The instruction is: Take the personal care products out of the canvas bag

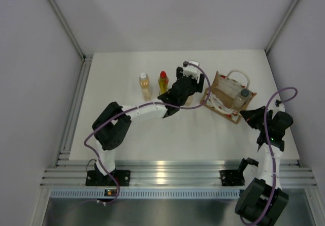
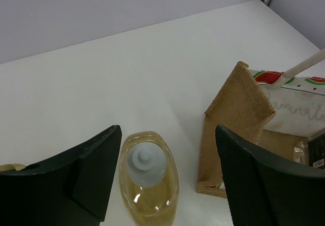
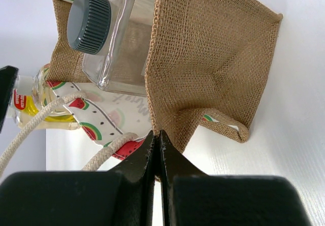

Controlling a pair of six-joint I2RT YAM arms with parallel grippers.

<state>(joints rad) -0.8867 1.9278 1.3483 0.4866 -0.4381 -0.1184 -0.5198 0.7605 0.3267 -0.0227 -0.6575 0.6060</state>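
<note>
Our left gripper (image 2: 168,139) has its jaws apart, straddling an upright amber bottle (image 2: 147,185) on the table (image 1: 152,129), just beside the bag (image 3: 213,58). Our right gripper (image 3: 156,134) is pinched closed on the bag's edge. The clear bottle (image 3: 117,43) sits inside the bag. A second amber bottle (image 1: 144,86) and the yellow bottle (image 1: 163,84) stand near each other on the table.

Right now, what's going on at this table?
A bag is being unpacked. The left end effector hangs open around an amber bottle standing on the table beside the canvas bag. A second amber bottle and the yellow bottle stand further left. The right end effector looks shut on the bag's edge, and the clear bottle is inside the bag.
</note>
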